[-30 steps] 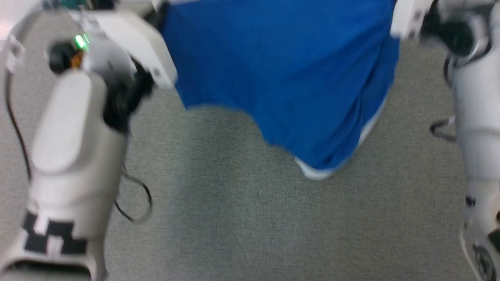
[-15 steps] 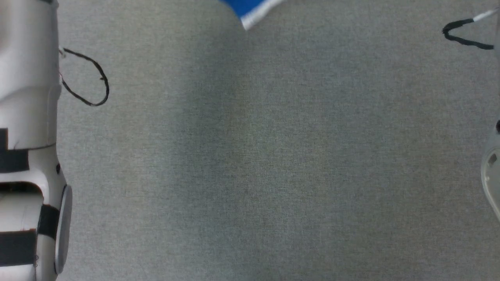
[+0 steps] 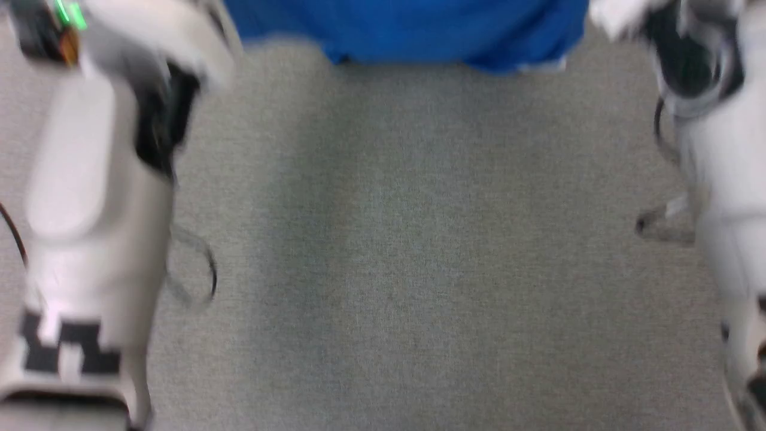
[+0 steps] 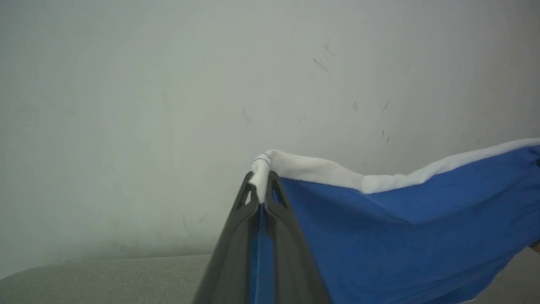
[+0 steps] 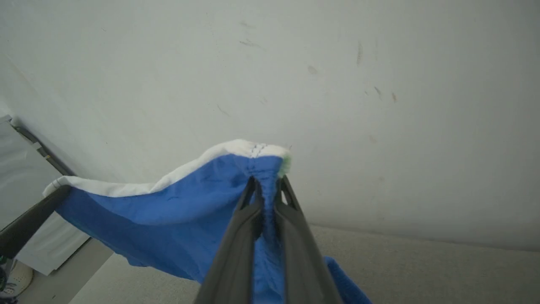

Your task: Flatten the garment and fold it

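The garment (image 3: 407,30) is bright blue with a white trim and hangs in the air between my two arms, at the top of the blurred head view. My left gripper (image 4: 262,185) is shut on one white-trimmed corner, and the cloth (image 4: 400,228) stretches away to the right of that view. My right gripper (image 5: 265,185) is shut on the other gathered corner, with the garment (image 5: 160,211) sagging leftward to a dark finger (image 5: 29,223) of the left gripper. My left forearm (image 3: 90,209) and right forearm (image 3: 724,179) flank the picture.
Grey carpet (image 3: 395,269) lies below the hanging cloth. A pale scuffed wall (image 4: 168,84) stands behind it. A grey panel (image 5: 21,177) and a white shoe (image 5: 12,276) sit at the left of the right wrist view. Cable loops (image 3: 197,269) hang by the left forearm.
My grippers have moved up a little, so the cloth shifted. The garment's lower edge now sits higher in the picture than a second ago. Both arms still hold it up.
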Motion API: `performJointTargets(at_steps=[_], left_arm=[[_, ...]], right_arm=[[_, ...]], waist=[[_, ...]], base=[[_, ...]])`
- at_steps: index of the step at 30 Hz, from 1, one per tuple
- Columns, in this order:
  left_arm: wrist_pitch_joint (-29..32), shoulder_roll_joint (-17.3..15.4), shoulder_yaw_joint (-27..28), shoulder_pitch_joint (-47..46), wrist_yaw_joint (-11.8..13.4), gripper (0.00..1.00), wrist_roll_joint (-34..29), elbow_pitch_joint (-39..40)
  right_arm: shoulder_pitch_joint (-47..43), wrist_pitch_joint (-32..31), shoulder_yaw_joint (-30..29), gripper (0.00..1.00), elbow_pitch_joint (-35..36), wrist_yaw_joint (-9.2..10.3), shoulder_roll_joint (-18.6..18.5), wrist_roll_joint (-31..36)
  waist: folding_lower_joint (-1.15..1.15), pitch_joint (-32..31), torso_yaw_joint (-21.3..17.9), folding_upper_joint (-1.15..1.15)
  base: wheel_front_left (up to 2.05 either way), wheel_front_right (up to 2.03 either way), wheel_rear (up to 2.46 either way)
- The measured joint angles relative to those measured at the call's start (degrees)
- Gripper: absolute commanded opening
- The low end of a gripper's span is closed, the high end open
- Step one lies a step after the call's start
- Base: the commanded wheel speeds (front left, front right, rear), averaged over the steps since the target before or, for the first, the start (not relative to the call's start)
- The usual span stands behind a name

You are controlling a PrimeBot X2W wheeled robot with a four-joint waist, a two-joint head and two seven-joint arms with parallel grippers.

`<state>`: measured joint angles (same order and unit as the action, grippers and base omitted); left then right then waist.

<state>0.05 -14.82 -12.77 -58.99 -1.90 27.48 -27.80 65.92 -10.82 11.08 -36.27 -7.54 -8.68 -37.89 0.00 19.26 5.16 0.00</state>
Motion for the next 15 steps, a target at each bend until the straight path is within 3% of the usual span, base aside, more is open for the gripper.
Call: performJointTargets(at_steps=[7, 15], left_arm=[[3.9, -1.0, -0.2, 25.0, 0.4, 0.0, 4.4, 11.9], [15.8, -2.0, -0.9, 54.4, 8.0, 0.0, 9.4, 25.1]], right_arm=[[-25.4, -0.8, 3.5, 0.0, 14.1, 0.01, -4.3, -10.8], [-51.2, -4.5, 7.7, 0.0, 26.2, 0.01, -11.4, -7.1]], waist=[[-0.02, -6.2, 0.1, 0.0], [-0.03, -13.5, 0.1, 0.0]], base=[[0.0, 0.0, 0.0], [0.0, 0.0, 0.0]])
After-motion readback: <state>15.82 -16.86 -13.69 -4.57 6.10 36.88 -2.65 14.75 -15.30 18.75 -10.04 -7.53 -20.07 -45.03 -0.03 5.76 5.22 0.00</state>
